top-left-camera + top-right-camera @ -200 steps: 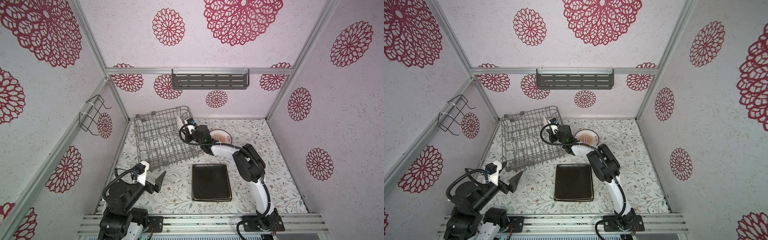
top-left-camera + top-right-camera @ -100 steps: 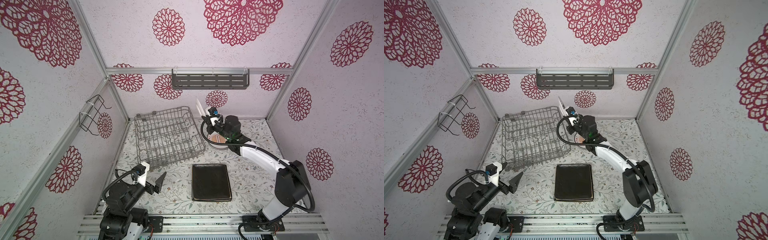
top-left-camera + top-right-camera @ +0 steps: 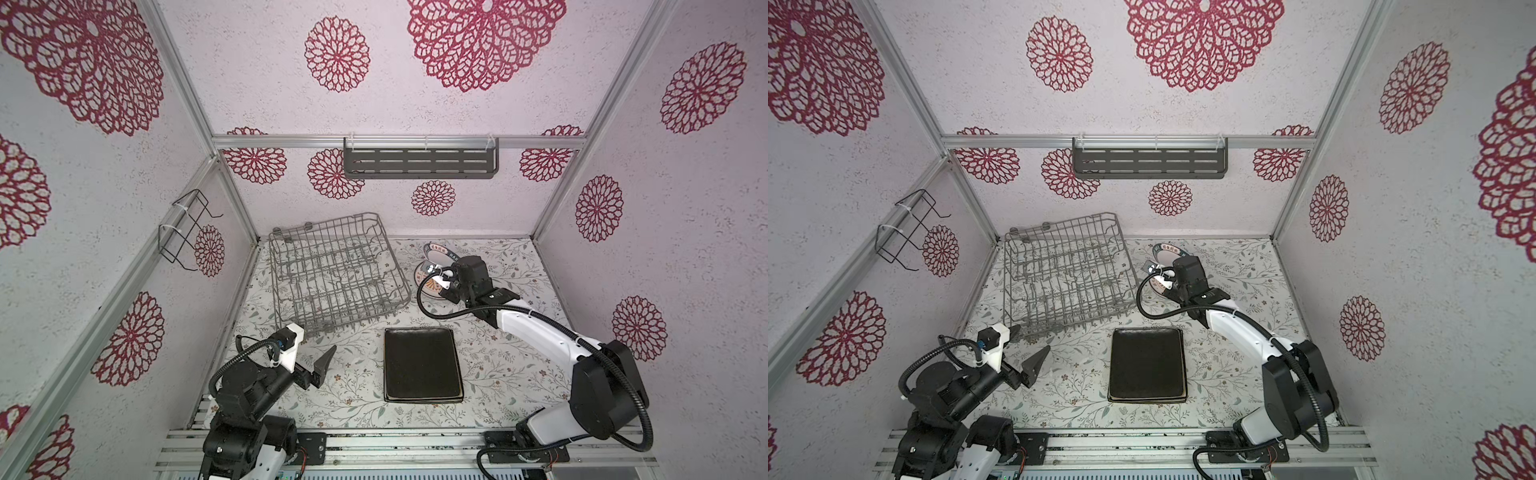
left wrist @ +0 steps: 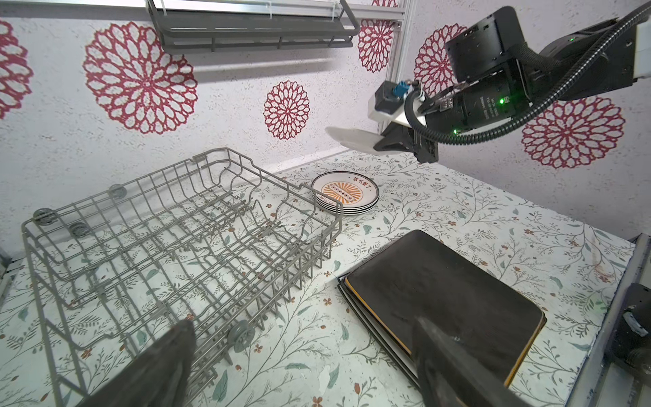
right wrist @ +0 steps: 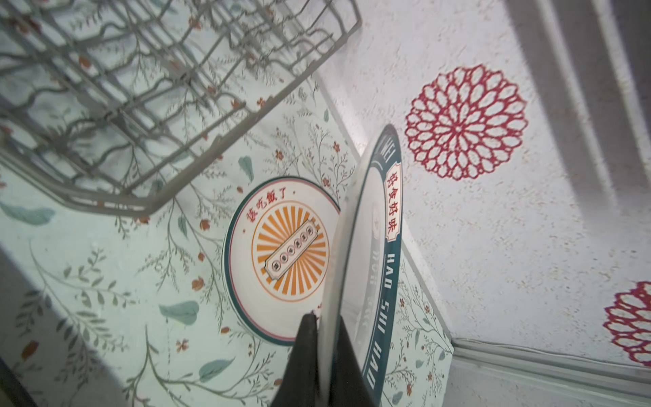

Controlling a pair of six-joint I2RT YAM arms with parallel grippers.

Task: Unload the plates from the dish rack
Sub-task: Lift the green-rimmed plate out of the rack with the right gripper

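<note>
The right arm [image 3: 540, 336] has smooth white shells on its long links and chunky black housings at its joints. The left arm [image 3: 249, 386] is built the same, mostly black. A ribbed black cable [image 4: 470, 139] loops along each. Each wrist carries a white bracket [image 4: 378, 113] with a small black camera and a blue plug. Green lights [image 4: 501, 101] glow on the right wrist's black motor. The jaws are black tapered wedges.

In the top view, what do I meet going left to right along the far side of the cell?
Black wire holder → dish rack → stack of small round plates, with another round plate held over it.
</note>
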